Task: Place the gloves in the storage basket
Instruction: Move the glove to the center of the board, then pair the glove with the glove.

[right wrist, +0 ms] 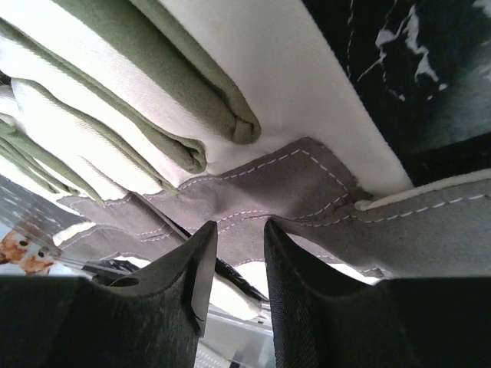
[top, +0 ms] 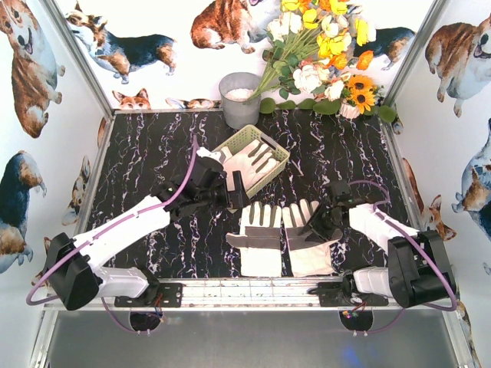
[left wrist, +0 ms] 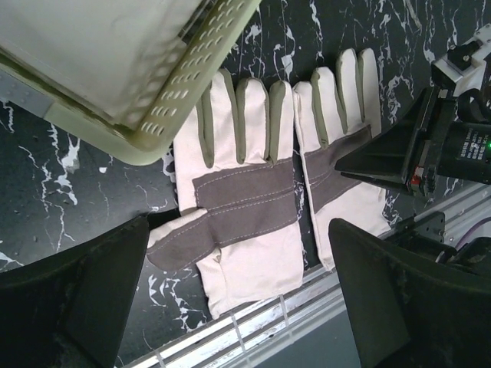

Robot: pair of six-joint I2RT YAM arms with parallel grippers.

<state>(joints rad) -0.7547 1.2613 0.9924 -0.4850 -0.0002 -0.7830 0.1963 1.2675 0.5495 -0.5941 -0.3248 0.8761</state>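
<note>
**A:** What lies nearest the arms?

**B:** Two work gloves, grey patches up, flat on the black marble table (top: pixel 146 153). The left glove (top: pixel 259 238) is just beside the right glove (top: pixel 307 259).

**A:** And the right gripper (top: pixel 318 226)?

**B:** It is down on the right glove. Its jaws are drawn narrow, with the grey patch fabric lying beneath them.

**A:** The left gripper (top: pixel 232 186)?

**B:** It is spread wide and holds nothing, at the near corner of the storage basket (top: pixel 270 142).

**A:** Is anything in the basket?

**B:** A third glove (top: pixel 249 165) lies inside. Beyond it stand a grey bucket (top: pixel 239 100) and flowers (top: pixel 322 46).

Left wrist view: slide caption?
Open left fingers frame two gloves lying side by side on the table beside the storage basket.
</note>
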